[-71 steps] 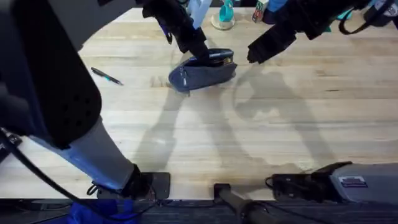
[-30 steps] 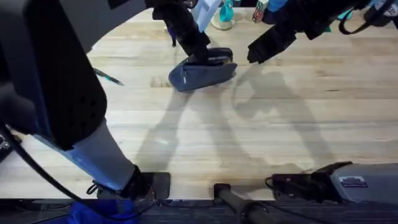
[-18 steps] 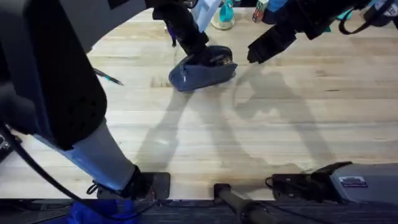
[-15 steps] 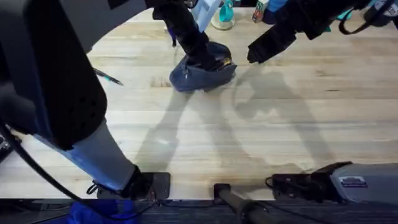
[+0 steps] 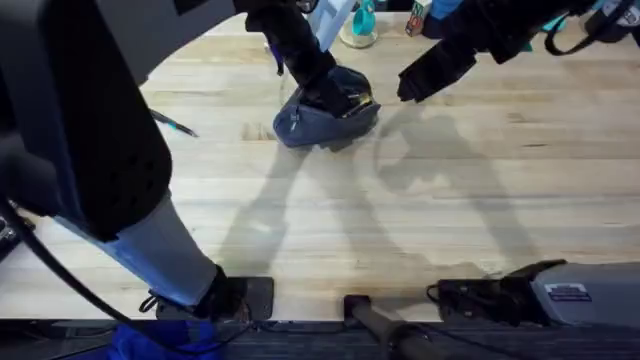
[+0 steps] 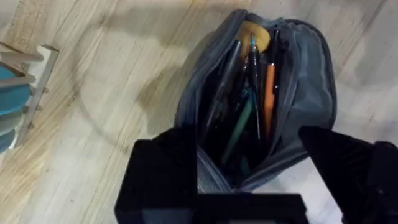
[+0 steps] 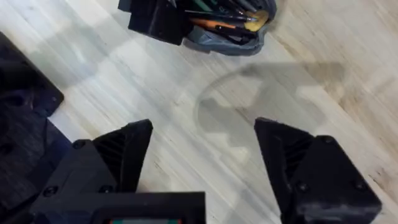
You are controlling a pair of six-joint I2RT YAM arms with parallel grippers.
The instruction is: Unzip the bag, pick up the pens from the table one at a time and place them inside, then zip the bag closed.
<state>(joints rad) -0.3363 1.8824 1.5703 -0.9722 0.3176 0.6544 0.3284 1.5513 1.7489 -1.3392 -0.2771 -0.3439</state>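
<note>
The bag (image 5: 325, 118) sits on the tabletop (image 5: 420, 220) toward its far side, a little left of the middle. Several pens (image 6: 249, 99) lie lengthwise inside it (the mouth gapes open). The left hand (image 5: 322, 92) is directly over the bag, its fingers (image 6: 165, 168) spread to either side of the opening. The right hand (image 5: 412, 88) hangs above bare tabletop to the right of the bag, apart from it, its fingers (image 7: 298, 155) spread. One more pen (image 5: 172, 123) lies on the tabletop well to the bag's left.
</note>
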